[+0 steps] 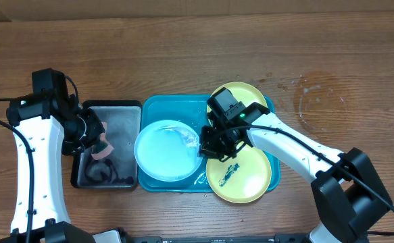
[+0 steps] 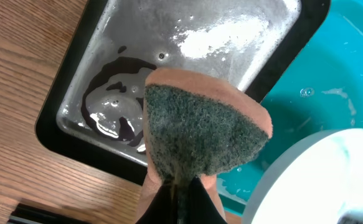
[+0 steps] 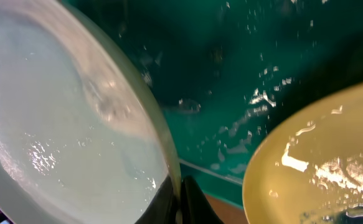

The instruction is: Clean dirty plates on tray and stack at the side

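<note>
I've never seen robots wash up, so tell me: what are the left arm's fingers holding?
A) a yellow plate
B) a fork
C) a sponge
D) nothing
C: the left fingers are pinched on a sponge, brown with a dark green scrubbing face, held over the wet black tray.

Bright, even light falls from above on the wooden surface (image 1: 183, 61), and shadows there are soft and faint. White glare sits on the wet floor of the black tray (image 2: 231, 37) and on the yellow-green plate (image 3: 318, 162). The right wrist view is soft: the light blue plate (image 3: 56, 124) blurs at close range, and small sparkles dot the dark turquoise tray (image 3: 243, 56). The sponge (image 2: 200, 130) looks sharp.
</note>
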Tool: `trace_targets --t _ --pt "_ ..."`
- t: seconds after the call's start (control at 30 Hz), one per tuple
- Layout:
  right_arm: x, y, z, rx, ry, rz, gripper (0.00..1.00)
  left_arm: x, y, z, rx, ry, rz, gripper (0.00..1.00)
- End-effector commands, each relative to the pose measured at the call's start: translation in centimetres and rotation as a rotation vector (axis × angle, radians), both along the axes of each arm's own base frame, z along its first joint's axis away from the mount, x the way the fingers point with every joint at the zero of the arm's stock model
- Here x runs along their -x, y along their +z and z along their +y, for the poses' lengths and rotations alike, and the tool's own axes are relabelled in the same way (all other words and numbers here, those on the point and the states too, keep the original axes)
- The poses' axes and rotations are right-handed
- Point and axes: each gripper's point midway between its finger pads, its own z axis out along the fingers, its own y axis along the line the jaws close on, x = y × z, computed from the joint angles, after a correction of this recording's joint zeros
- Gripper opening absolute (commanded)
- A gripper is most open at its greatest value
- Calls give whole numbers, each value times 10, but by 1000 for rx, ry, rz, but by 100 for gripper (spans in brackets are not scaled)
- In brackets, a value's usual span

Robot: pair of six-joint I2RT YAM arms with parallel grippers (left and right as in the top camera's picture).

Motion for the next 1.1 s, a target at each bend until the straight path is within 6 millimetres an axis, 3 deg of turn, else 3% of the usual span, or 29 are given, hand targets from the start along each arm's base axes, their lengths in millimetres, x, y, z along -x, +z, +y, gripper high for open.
trace_targets --t 0.0,0.23,0.47,0.87,1.07 --pt "-19 0 -5 44 -22 -101 4 0 3 -4 8 -25 -18 4" --pt "-58 -4 -24 173 -34 -314 4 -1 3 -4 7 -25 -21 5" --pt "-81 5 -38 282 8 -460 4 -2 3 -4 6 -26 -24 5" --pt "-117 62 -52 431 82 -647 4 -2 2 -4 6 -26 -23 5" --pt "-129 92 -71 567 140 -728 4 -1 -5 -4 8 -24 -19 5"
